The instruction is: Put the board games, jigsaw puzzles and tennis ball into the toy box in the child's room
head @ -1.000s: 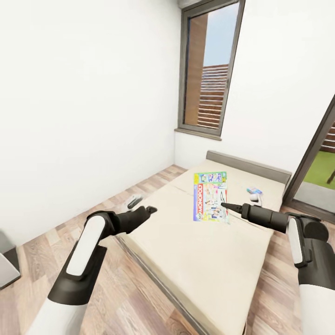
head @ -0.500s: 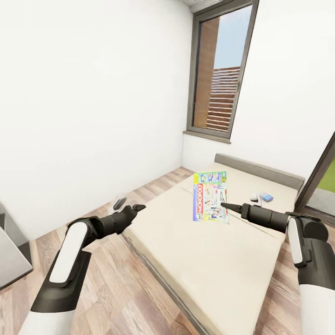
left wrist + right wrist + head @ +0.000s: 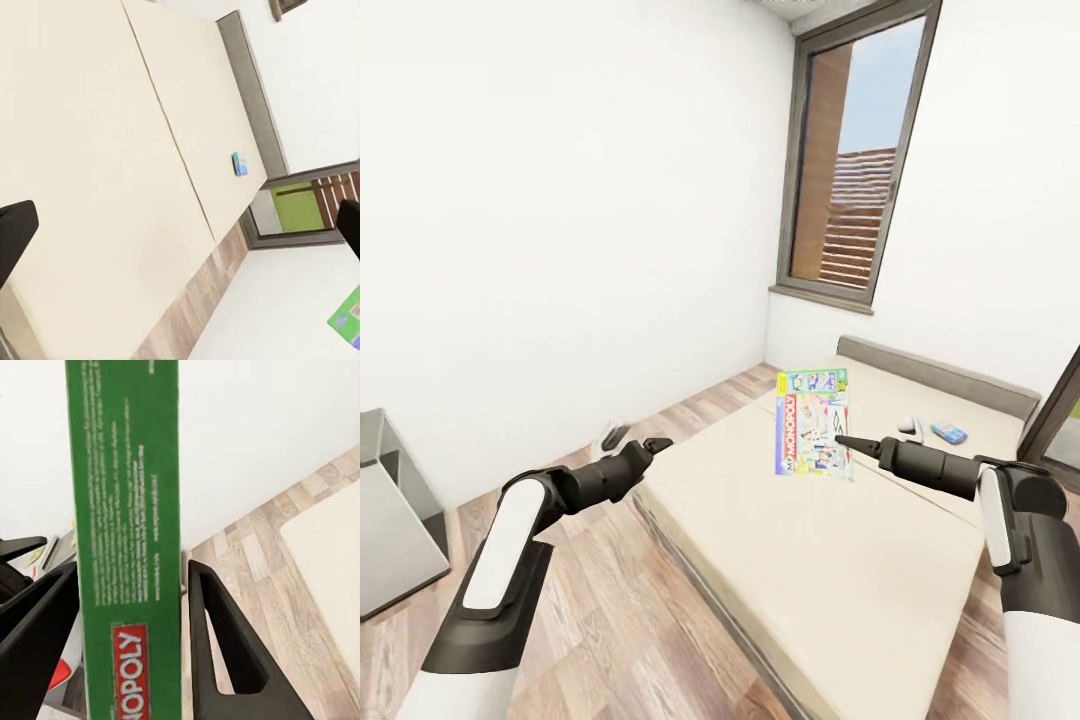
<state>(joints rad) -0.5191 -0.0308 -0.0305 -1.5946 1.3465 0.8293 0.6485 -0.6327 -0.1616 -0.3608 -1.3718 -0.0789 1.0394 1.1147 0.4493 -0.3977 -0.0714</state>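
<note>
My right gripper [image 3: 841, 438] is shut on the right edge of the white MONOPOLY board game [image 3: 812, 421], holding it upright above the bed [image 3: 810, 570]. In the right wrist view the box's green side [image 3: 127, 510] stands between both black fingers [image 3: 221, 645]. A smaller blue board game [image 3: 948, 432] lies on the mattress near the grey headboard; the left wrist view shows this blue box [image 3: 240, 163] too. My left gripper [image 3: 657, 443] hangs open and empty over the bed's near-left edge. The toy box, jigsaw puzzles and tennis ball are out of view.
A small white part of my right gripper shows beside the blue box. A pale part of my left gripper shows against the wooden floor by the white wall. Grey furniture [image 3: 390, 520] stands at far left. A tall window [image 3: 855, 170] and a glass door [image 3: 1060, 410] lie behind the bed.
The camera has swung left: bed, window and blue box slid right in the picture and grey furniture came into view. My left arm stayed at about the same height. The right gripper keeps holding the MONOPOLY box.
</note>
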